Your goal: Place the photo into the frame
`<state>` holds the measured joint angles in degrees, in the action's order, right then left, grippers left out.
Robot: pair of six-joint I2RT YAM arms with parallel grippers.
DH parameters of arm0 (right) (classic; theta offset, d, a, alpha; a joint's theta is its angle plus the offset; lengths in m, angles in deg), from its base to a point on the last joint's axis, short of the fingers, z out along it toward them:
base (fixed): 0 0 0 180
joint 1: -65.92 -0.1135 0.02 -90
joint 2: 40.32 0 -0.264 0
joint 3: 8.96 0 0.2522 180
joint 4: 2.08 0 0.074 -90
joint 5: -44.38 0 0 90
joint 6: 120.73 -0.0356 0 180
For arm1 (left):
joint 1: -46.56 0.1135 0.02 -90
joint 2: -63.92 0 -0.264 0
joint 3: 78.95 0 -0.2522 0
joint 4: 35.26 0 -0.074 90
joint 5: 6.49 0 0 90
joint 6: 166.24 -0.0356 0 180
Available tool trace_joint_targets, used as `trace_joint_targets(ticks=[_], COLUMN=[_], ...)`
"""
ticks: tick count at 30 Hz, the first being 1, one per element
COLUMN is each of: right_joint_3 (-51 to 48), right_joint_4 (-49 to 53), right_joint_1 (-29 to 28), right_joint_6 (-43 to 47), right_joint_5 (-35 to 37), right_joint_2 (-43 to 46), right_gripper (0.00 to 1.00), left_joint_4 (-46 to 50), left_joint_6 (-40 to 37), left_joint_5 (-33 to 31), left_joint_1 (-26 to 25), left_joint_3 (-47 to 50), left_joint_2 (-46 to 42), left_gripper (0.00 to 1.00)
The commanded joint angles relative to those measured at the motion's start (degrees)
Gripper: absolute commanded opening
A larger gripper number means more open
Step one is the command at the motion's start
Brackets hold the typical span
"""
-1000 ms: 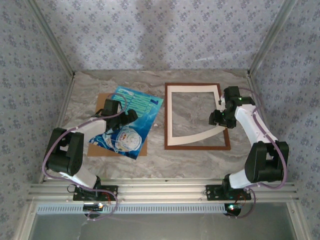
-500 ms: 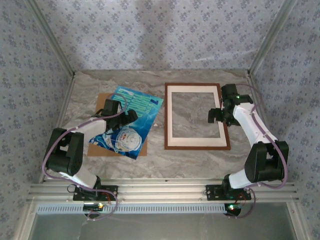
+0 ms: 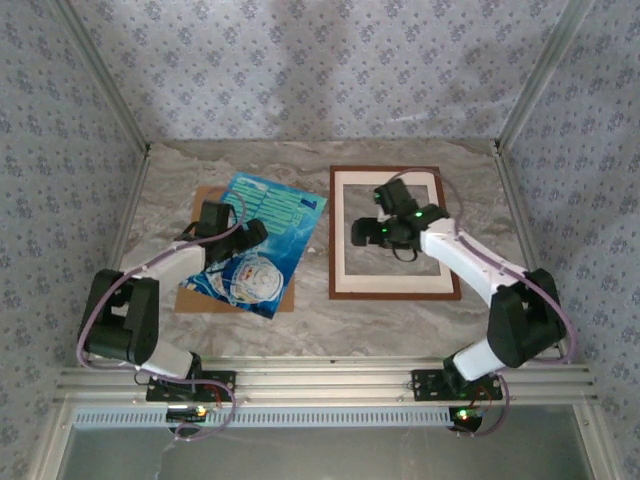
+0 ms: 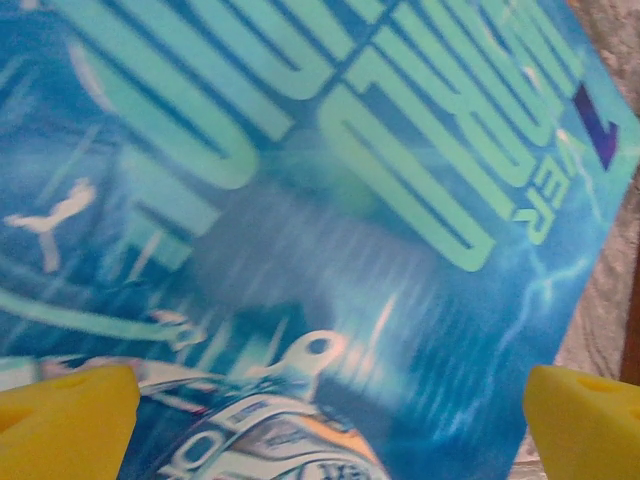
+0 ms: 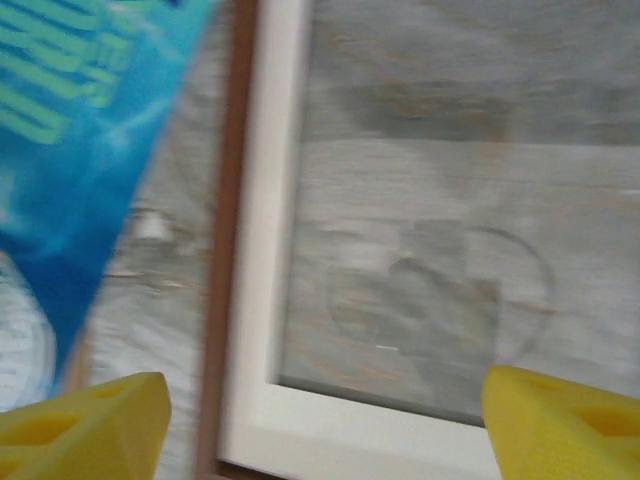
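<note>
From the overhead camera, the flexible blue-and-teal printed photo [image 3: 258, 235] lies tilted on a plain brown cardboard backing board [image 3: 186, 300], on the left half of the grey marbled table [image 3: 310, 325]. To its right, apart from it, the thin dark reddish-brown wooden frame [image 3: 395, 294] lies flat with a cream-white mat border [image 3: 341, 235] inside it. The photo is not in the frame. The left gripper [image 3: 252, 236] is over the middle of the photo. The right gripper [image 3: 360, 233] is over the left part of the frame's opening.

In the left wrist camera, the photo [image 4: 300, 200] lies close beneath, with large pale-green lettering and part of a helmet-like graphic at the bottom. The left gripper [image 4: 330, 410] has its yellow fingertips [image 4: 65, 420] spread to opposite edges of the picture with nothing between them, so it holds nothing.

In the right wrist camera, the frame's wooden edge [image 5: 235, 200] runs upright, with the mat border [image 5: 275, 220] just inside it and marble showing through the opening. A corner of the photo [image 5: 80, 150] shows at the left. The right gripper [image 5: 325, 425] has its yellow fingertips [image 5: 565, 420] wide apart, grasping nothing.
</note>
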<state>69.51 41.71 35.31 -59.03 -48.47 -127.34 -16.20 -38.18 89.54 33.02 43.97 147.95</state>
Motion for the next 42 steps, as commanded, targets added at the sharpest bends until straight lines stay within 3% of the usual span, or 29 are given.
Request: trace_joint_targets(ticks=[1, 7, 12, 35, 42], right_joint_3=[1.94, 10.46, 13.71, 20.44, 24.62], right_joint_4=[-8.74, -10.35, -12.65, -20.41, -20.7], right_joint_1=[-5.88, -15.91, -19.16, -15.92, -15.91], right_joint_6=[-9.66, -13.24, -17.16, -22.36, -21.85], right_joint_5=[-0.11, 3.52, 5.26, 2.99, 1.32], right_joint_2=[-5.32, -16.61, -22.49, -36.45, -39.92], right_gripper=[0.75, 0.67, 0.66, 0.64, 0.64], left_joint_4=[1.48, 0.87, 0.47, -2.58, -1.81], left_joint_6=[0.22, 0.55, -0.08, 1.95, 3.47], left_joint_5=[-1.24, -1.96, -1.46, 1.95, 3.05], left_joint_1=[2.29, 5.17, 5.36, 5.2, 1.8], left_joint_3=[2.97, 7.5, 8.62, 12.4, 14.12], left_joint_2=[-3.79, -8.11, -8.06, -3.53, -4.99], left_gripper=[0.99, 0.98, 0.99, 0.98, 0.98])
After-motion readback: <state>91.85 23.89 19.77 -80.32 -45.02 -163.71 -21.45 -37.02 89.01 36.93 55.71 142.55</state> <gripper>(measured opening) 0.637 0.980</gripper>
